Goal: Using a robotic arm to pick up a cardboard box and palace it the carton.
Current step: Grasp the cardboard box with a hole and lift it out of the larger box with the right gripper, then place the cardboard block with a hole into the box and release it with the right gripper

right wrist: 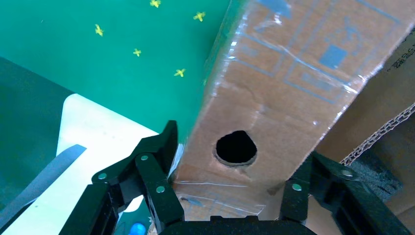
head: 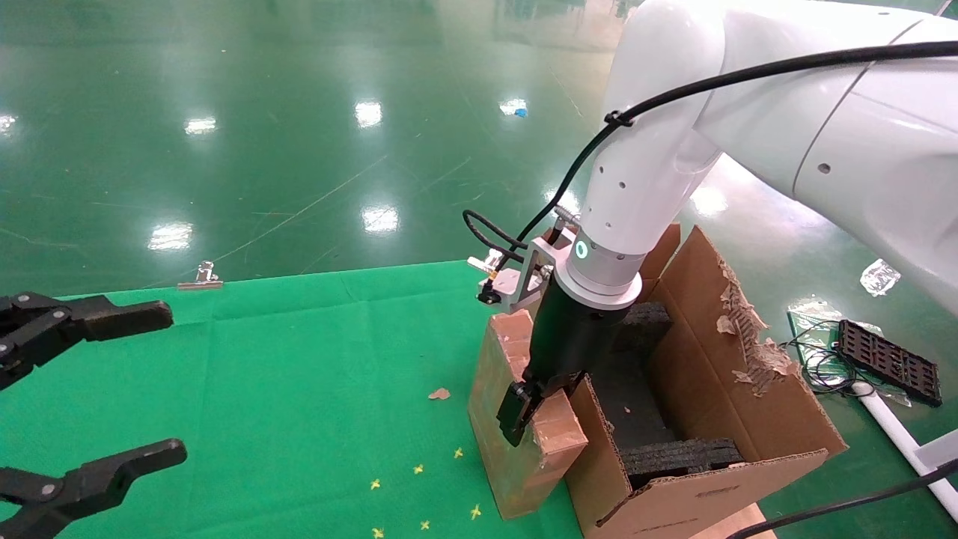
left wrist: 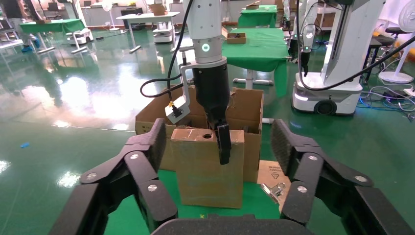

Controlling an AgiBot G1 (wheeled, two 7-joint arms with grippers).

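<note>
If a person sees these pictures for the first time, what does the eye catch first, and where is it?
The eye goes first to the big white right arm reaching down at centre right, its black right gripper astride the top of the upright cardboard box on the green table. Right beside it stands the open carton with a torn flap and black foam inside. The left gripper waits open at the left edge.

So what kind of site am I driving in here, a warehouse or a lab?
Probably a robot test hall, not a warehouse: glossy green floor, rows of green-clothed tables, and other white robots on wheeled bases. Your right gripper straddles the cardboard box by the carton.
</note>
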